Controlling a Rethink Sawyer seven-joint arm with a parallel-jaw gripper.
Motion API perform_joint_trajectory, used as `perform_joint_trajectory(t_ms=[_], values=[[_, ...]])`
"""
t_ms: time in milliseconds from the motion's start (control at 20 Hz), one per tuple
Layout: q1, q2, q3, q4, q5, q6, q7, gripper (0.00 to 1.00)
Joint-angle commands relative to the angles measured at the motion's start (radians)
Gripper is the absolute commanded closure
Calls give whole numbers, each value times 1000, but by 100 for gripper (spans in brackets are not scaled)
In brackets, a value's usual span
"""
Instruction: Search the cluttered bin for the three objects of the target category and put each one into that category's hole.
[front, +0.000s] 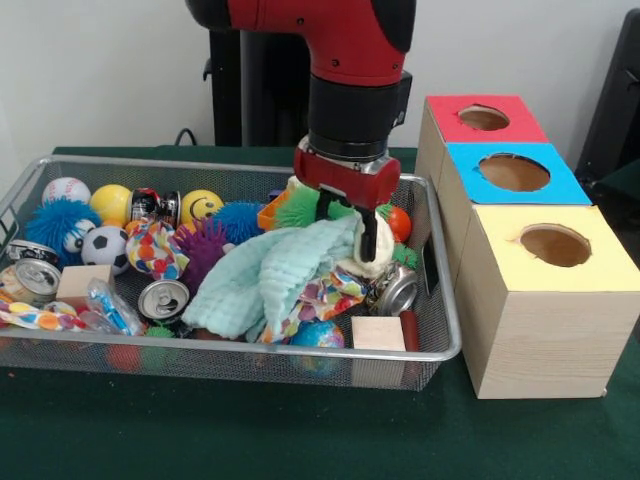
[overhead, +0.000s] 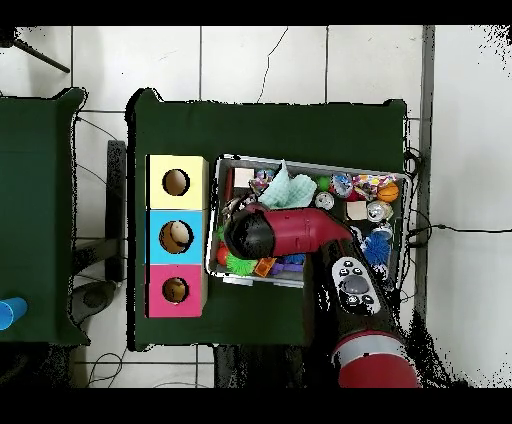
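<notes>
Item: cluttered bin (front: 440, 345), silver wire mesh with a thick rim, standing on the green tabletop (front: 300, 430). All places below are given from this bin, as the front view shows them.

- Just beside its right end: three wooden boxes in a row, each with a round hole on top. Yellow-topped box (front: 550, 300) nearest the camera, blue-topped box (front: 512, 175) in the middle, red-topped box (front: 480, 118) farthest.
- Over its right half: my red and black arm comes down from above, ending in my pincer (front: 347, 225). The dark fingers reach into the heap against the pale green cloth (front: 265, 275) and a cream lump (front: 378, 255). My pincer is open wide, but I cannot tell whether it has hold of anything.
- Centre: the pale green cloth lies crumpled over a bright patterned cloth (front: 325, 295).
- Left half: yellow smiley ball (front: 201, 205), small soccer ball (front: 103, 245), blue spiky ball (front: 55, 220), purple spiky ball (front: 205, 250), drink can (front: 163, 298) lying with its top toward the camera.
- Near right corner: wooden block (front: 378, 333), another can (front: 398, 292) just behind it.
- Far right: orange ball (front: 399, 223).
</notes>
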Motion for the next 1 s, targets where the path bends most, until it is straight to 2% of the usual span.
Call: perform_joint_trajectory(t_ms=[50, 150, 300, 400, 600, 850, 1000], values=[[-11, 58, -50, -3, -20, 46, 18, 0], [-29, -17, -20, 36, 14, 120, -16, 0], [-76, -170, 46, 105, 86, 249, -83, 0], [-103, -214, 76, 122, 118, 300, -111, 0], [-119, -240, 86, 136, 112, 315, -135, 0], [-117, -230, 69, 120, 70, 312, -125, 0], [-112, -167, 34, 106, -6, 256, -117, 0]])
